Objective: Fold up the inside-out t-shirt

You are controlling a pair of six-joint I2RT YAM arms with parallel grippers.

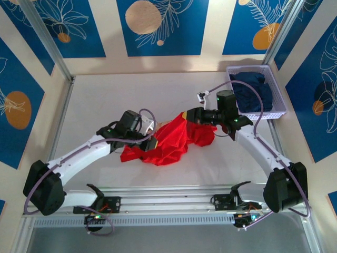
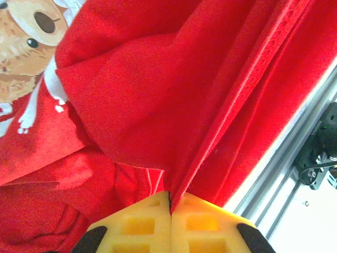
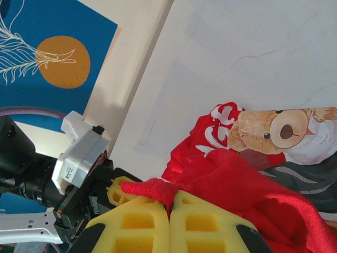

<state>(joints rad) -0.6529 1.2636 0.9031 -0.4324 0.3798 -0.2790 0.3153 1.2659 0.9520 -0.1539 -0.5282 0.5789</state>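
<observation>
One t-shirt (image 1: 169,143) was there. Two grippers, the left gripper (image 2: 171,204) and the right gripper (image 3: 169,203), met it. Right of the t-shirt sat one basket (image 1: 281,97) and one navy garment (image 1: 255,89).

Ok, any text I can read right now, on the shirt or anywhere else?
White lettering on the t-shirt, beside the bear: crumpled and partly folded under, not readable.
Sticker on the grey wrist box: too small to read.
Nothing else that reads as text.
</observation>
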